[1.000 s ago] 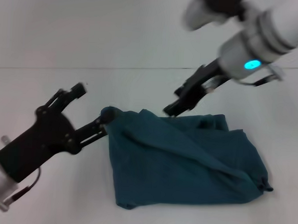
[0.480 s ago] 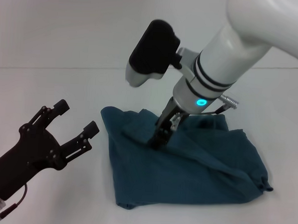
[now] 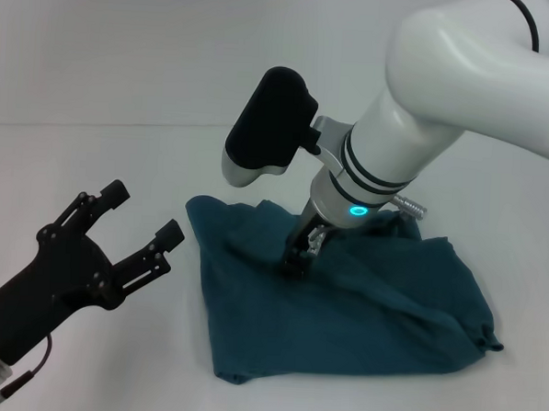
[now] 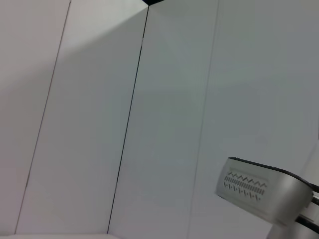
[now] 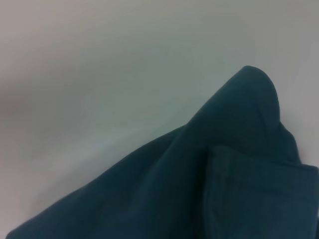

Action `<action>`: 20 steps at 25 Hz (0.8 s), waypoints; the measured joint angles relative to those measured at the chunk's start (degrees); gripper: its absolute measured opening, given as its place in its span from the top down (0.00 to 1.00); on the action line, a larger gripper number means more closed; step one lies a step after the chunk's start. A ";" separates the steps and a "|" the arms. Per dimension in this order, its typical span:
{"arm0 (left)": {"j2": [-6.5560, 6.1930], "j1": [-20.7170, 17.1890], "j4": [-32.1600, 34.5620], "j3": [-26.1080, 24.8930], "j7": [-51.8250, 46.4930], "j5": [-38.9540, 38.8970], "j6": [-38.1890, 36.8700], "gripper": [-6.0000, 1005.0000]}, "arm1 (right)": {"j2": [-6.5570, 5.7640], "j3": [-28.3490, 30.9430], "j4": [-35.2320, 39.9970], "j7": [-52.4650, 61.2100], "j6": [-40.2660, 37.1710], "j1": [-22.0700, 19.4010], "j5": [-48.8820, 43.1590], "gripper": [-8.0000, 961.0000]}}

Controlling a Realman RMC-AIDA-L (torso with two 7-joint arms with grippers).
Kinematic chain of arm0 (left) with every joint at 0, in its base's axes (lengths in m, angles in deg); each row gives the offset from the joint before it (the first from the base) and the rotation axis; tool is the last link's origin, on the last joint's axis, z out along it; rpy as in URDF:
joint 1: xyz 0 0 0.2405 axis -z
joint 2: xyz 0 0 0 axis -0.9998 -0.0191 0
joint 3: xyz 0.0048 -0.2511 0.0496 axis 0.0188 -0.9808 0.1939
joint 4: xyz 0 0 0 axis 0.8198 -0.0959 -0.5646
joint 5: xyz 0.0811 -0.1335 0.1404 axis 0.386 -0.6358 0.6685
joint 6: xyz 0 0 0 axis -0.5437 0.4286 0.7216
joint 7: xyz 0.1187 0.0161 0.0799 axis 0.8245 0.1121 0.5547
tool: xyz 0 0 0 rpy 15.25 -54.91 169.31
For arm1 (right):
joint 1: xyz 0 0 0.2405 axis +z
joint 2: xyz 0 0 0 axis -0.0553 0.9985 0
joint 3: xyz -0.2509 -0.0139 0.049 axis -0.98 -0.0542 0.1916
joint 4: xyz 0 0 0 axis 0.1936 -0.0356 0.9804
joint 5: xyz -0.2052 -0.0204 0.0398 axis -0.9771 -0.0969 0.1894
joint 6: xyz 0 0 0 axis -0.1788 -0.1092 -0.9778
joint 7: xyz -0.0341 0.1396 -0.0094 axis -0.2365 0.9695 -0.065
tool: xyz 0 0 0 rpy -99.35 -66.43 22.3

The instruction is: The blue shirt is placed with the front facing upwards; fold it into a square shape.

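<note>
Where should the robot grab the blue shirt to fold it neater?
Probably the loose far-left corner of the blue shirt, coming from the left, where the left gripper hangs open. That corner sticks out bare and raised. The right gripper presses the middle, so it is taken.

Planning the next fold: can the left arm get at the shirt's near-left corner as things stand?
Probably yes. The left gripper hangs open beside the blue shirt, with bare table between it and that corner. The right gripper presses farther in, out of that path.
</note>
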 joint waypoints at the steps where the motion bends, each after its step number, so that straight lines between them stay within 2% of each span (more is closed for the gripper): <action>1: 0.00 0.05 -0.01 0.00 0.00 0.00 -0.13 0.07 | -0.07 0.03 0.14 0.49 0.32 -0.18 0.03 0.36; 7: -0.04 0.09 -0.06 0.00 0.01 0.00 -0.82 0.09 | -0.81 1.21 0.31 4.08 1.70 -1.84 -0.36 0.59; 11: -0.09 0.38 -0.07 0.00 0.03 -0.01 -0.85 0.13 | -0.98 5.30 0.37 4.74 1.85 -3.24 -1.68 0.78; 17: -0.09 0.74 -0.07 0.22 0.06 -0.01 -0.86 0.18 | -1.27 13.53 0.41 4.32 1.46 -4.65 -4.04 0.97; 20: -0.09 0.81 -0.07 0.27 0.07 -0.01 -0.84 0.17 | -1.62 16.39 0.62 4.15 1.38 -5.51 -4.99 0.98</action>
